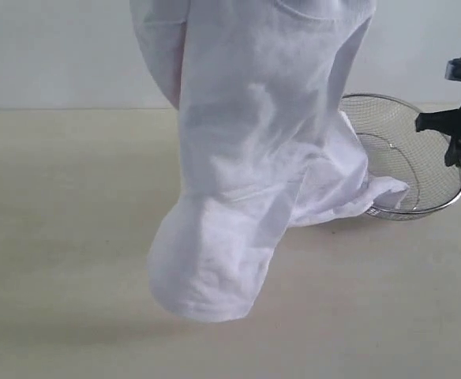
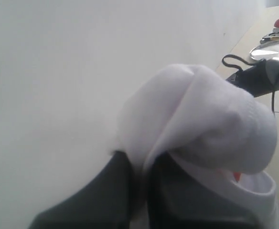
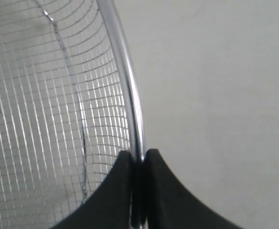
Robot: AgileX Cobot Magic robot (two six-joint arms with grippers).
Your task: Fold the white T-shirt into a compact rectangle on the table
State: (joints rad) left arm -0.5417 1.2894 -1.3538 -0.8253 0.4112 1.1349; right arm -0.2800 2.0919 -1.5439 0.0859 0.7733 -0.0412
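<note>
A: Closest thing is the white T-shirt (image 1: pixel 246 158), hanging big in front, top end out of frame above.
B: Which way's it run?
A: Long axis approx. vertical, leaning down-left in the ext. view. Lower end's a rounded, tube-like bunch low over the table (image 1: pixel 57 237); can't tell if it touches. One corner trails right into the wire-mesh basket (image 1: pixel 428 158).
B: Materials?
A: Shirt's soft matte cotton, creased, semi-sheer. Table's pale beige, flat, matte. Basket's round, shiny silver mesh w/ a solid rim.
B: Any text?
A: Faint pink shows thru the cloth near the top, not readable. Small orange tag (image 2: pixel 236 176) at the neck in the left wrist view.
B: Jaws?
A: left gripper (image 2: pixel 142 164) is clamped on a wad of shirt by the collar. right gripper (image 3: pixel 138 156) is closed, basket rim pinched btwn its black fingers.
</note>
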